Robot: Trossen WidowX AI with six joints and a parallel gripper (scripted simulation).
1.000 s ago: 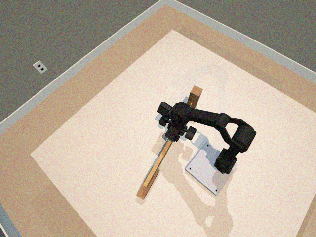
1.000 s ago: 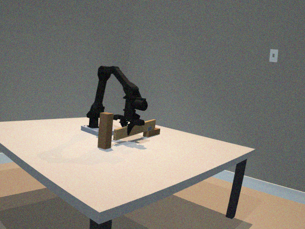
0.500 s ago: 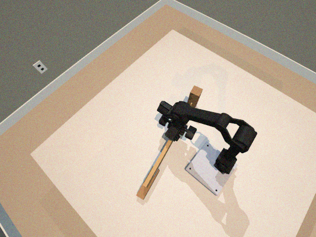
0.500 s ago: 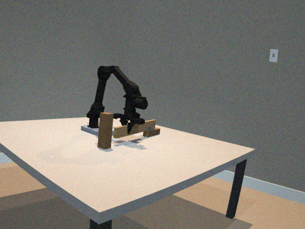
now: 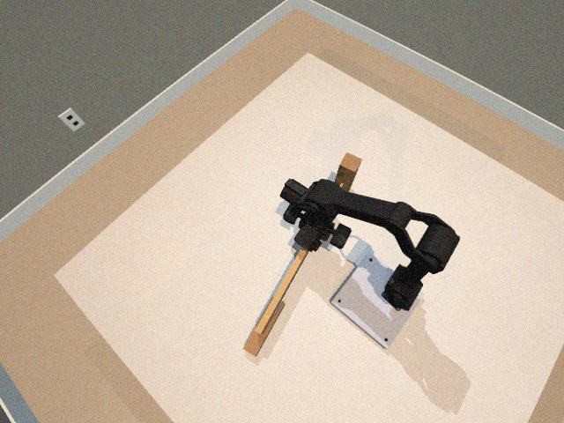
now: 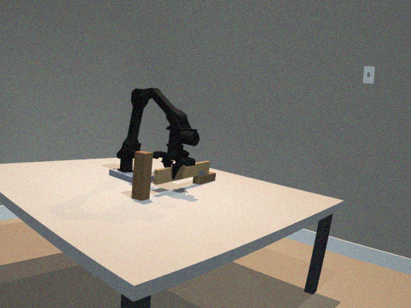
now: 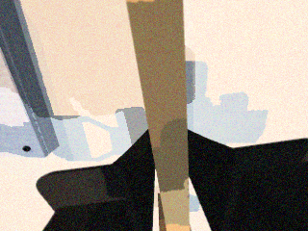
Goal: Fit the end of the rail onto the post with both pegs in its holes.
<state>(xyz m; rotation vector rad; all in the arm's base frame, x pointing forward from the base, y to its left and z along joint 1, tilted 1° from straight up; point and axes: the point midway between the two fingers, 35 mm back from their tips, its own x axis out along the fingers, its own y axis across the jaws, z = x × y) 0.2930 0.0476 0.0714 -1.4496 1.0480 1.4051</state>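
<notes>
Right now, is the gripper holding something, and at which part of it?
Yes. The gripper is shut on the wooden bed rail, gripping its two long sides near the end that faces the post.

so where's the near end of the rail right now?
In the exterior view the rail is lifted off the table in the tool, its near end just right of the post; whether they touch is unclear.

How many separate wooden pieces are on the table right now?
3. The tall wooden post stands nearest the exterior camera; the long wooden rail is clamped in the black gripper; the low footboard block carries the rail's far end. The pegs are hidden.
</notes>
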